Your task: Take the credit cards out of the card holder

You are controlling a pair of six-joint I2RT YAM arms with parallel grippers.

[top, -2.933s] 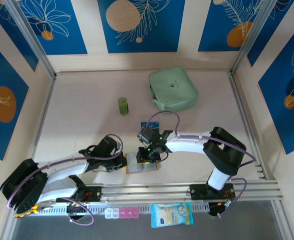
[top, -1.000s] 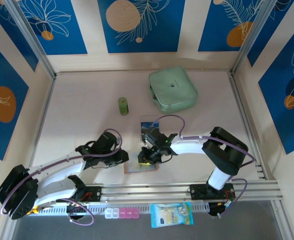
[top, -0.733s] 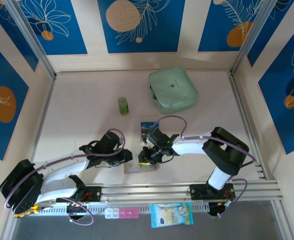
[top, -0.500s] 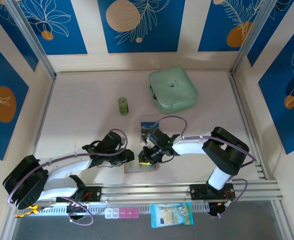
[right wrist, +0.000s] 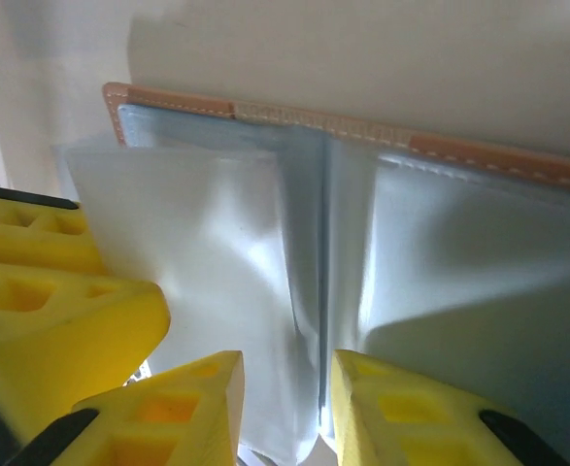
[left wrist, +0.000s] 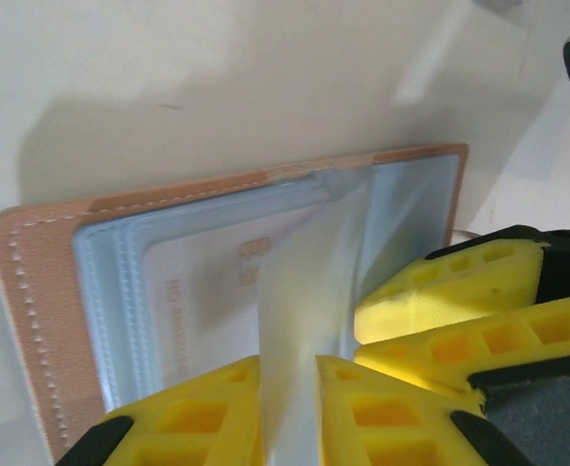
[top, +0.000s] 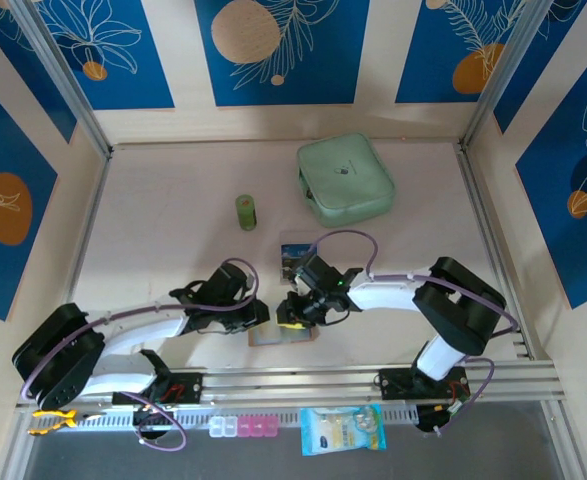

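The card holder (top: 273,338) lies open near the front rail, tan leather edge (left wrist: 168,199) around clear sleeves. A pale credit card (left wrist: 207,291) with a chip sits in a left sleeve. My left gripper (top: 259,316) (left wrist: 289,374) is shut on a translucent sleeve page standing up from the holder. My right gripper (top: 294,317) (right wrist: 285,374) hangs over the holder's middle fold (right wrist: 309,252), jaws slightly apart astride the sleeves, its fingers (left wrist: 450,291) close beside the left ones. A blue credit card (top: 295,254) lies loose on the table behind the grippers.
A mint-green zip case (top: 345,178) sits at the back right and a small green cylinder (top: 246,212) at the back middle. Below the front rail lie a pill box (top: 243,428) and a blue packet (top: 341,430).
The left gripper slid right to the holder, widened briefly, then closed on the sleeve page. The right gripper's jaws opened a little and it turned slightly in place.
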